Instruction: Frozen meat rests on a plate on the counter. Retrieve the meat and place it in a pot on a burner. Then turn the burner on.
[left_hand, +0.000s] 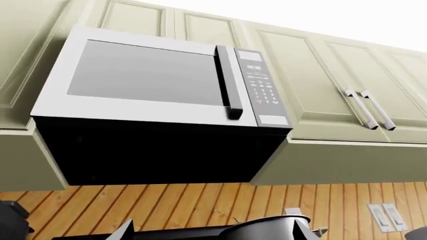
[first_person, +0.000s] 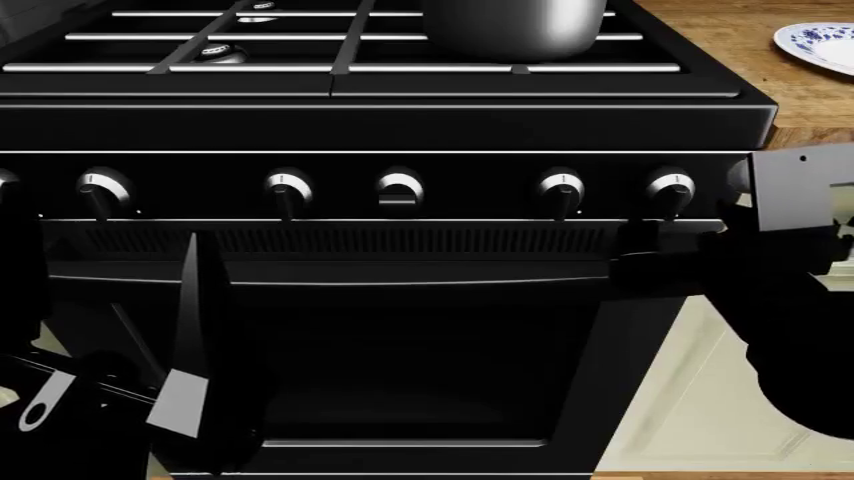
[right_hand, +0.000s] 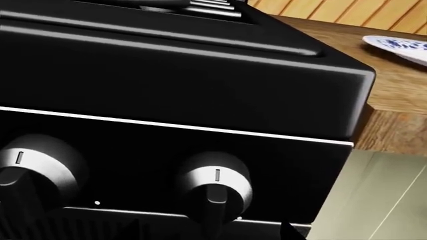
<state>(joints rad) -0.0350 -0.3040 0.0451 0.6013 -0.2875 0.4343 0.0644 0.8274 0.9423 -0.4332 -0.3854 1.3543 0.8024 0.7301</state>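
Note:
The steel pot (first_person: 514, 25) stands on the black stove's right front burner. Its rim (left_hand: 267, 225) shows in the left wrist view with a thin stick tip (left_hand: 237, 220) poking above it. The meat chunks are hidden. The plate (first_person: 821, 45) lies on the wooden counter (first_person: 801, 95) to the right, and its visible part is bare. My left gripper (left_hand: 213, 232) is open and empty, pointing up in front of the oven, with one finger (first_person: 187, 350) showing. My right gripper (right_hand: 213, 232) is open in front of the rightmost knob (right_hand: 215, 185), fingertips on either side of its handle.
Several knobs line the stove front. One middle knob (first_person: 398, 190) has its handle sideways; the others point up. A microwave (left_hand: 153, 95) and pale green cabinets (left_hand: 333, 85) hang above the stove. The oven door (first_person: 400, 360) fills the front.

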